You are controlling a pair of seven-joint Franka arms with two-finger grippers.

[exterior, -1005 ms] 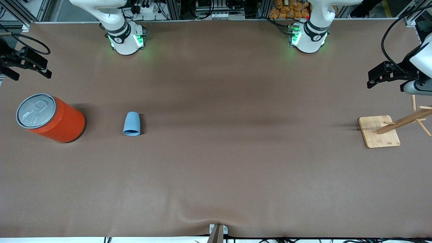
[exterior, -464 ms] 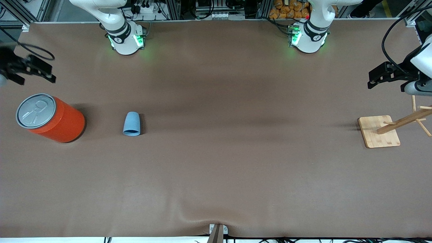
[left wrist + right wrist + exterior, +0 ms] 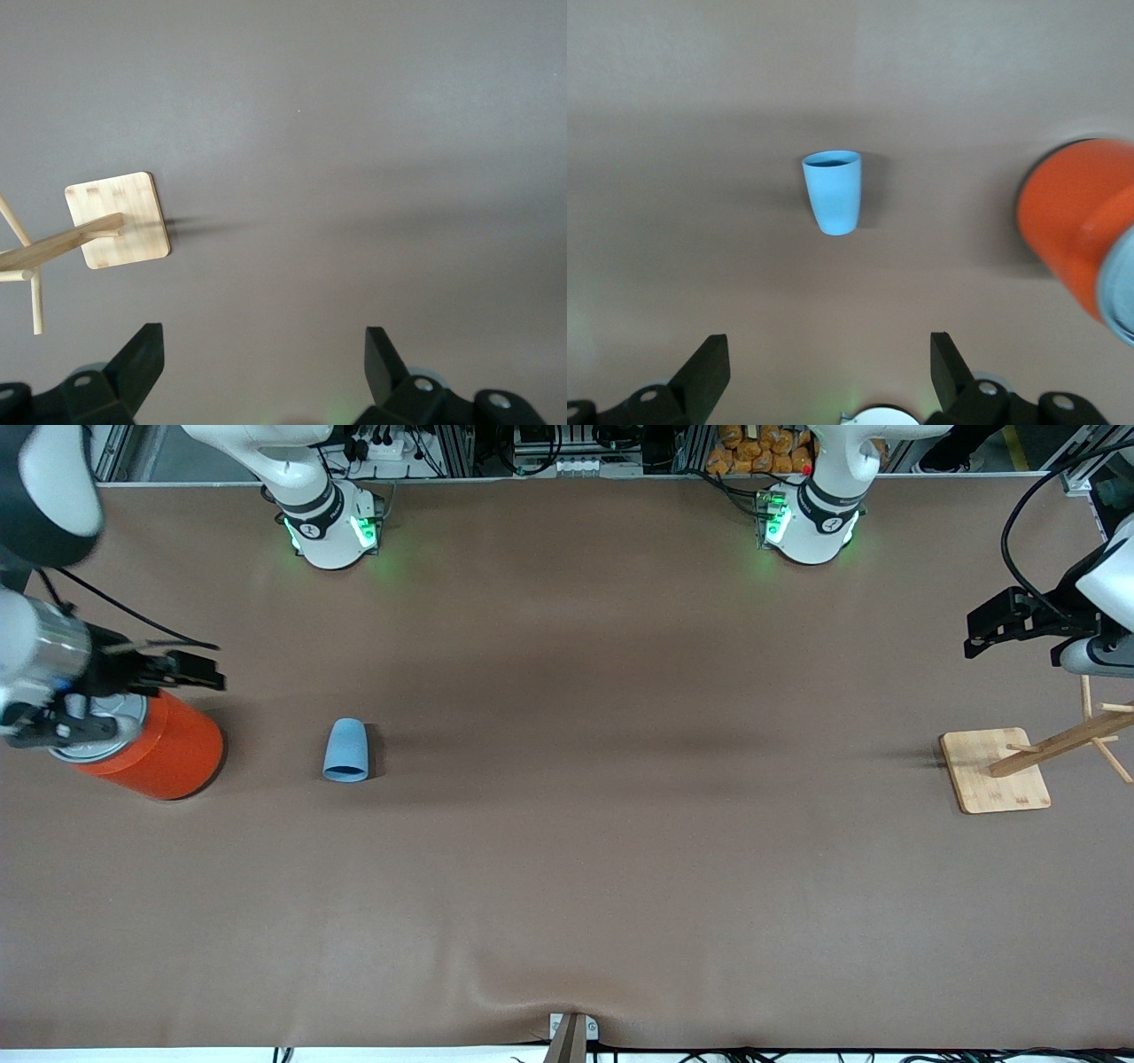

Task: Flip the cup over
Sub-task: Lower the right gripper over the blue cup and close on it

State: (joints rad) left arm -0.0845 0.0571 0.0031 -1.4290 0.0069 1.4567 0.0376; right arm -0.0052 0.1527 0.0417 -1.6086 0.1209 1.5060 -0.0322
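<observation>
The light-blue cup [image 3: 345, 750] lies on its side on the brown table, its mouth toward the front camera. In the right wrist view the cup [image 3: 834, 190] shows a dark interior at its rim. My right gripper [image 3: 197, 672] hangs open over the orange can, toward the right arm's end of the table from the cup and apart from it. Its fingers [image 3: 709, 367] hold nothing, and the right gripper [image 3: 830, 354] frames bare table. My left gripper [image 3: 980, 633] waits open above the left arm's end of the table, and the left gripper [image 3: 264, 354] is empty.
A large orange can [image 3: 173, 748] with a grey pull-tab lid stands beside the cup, toward the right arm's end; the can [image 3: 1067, 221] also shows in the right wrist view. A wooden peg stand [image 3: 994, 771] on a square base [image 3: 120, 221] stands at the left arm's end.
My right arm has swung in from the table's edge to over the orange can, closer to the cup. The cup and the left arm have not moved.
</observation>
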